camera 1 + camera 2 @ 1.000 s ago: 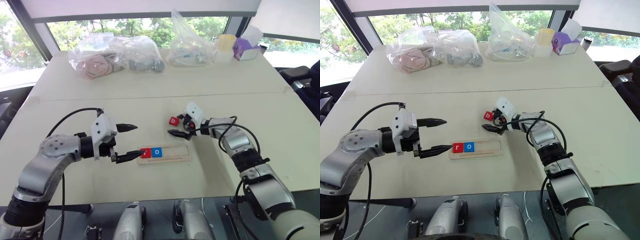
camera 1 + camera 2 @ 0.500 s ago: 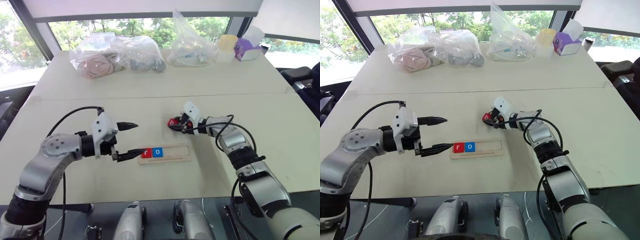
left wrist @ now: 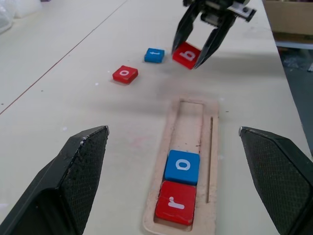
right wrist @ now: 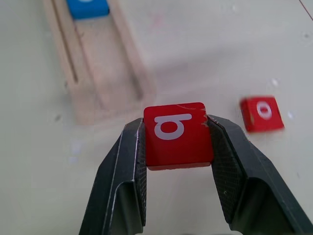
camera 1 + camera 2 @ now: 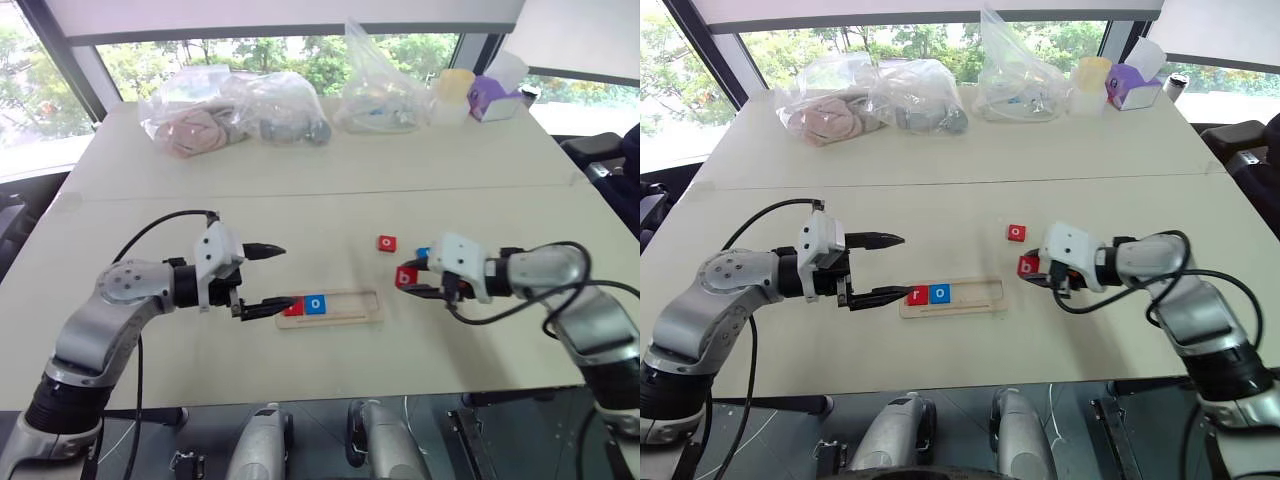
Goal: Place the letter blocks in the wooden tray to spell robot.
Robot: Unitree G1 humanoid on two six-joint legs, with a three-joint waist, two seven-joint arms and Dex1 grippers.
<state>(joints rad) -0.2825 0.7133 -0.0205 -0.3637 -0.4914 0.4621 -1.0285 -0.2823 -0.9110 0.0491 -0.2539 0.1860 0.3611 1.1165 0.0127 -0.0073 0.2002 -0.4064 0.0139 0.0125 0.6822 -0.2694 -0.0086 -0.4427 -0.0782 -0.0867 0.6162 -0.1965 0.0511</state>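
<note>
Beige table (image 5: pixel 300 190): right gripper (image 4: pixel 177 147) pinches the red b (image 4: pixel 177 134) by its edges, left gripper (image 5: pixel 268 280) wide at the tray (image 3: pixel 186 117); tilted, b could catch the rim.

The wooden tray (image 5: pixel 330 306) holds a red r tile (image 3: pixel 175 202) and a blue o tile (image 3: pixel 182 166) at its left end, where the left tool (image 5: pixel 262 280) hangs with its fingers wide apart, so that end is crowded while the right stretch of the tray lies bare. The right tool (image 5: pixel 418 281) sits just off the tray's right end, clamped on the red b tile (image 4: pixel 177 134), with a red o tile (image 5: pixel 387 243) and a blue tile (image 3: pixel 154 55) loose on the desk (image 5: pixel 300 200) just behind it. Farther back the desk runs bare to the plastic bags (image 5: pixel 235 110) along its far edge.
</note>
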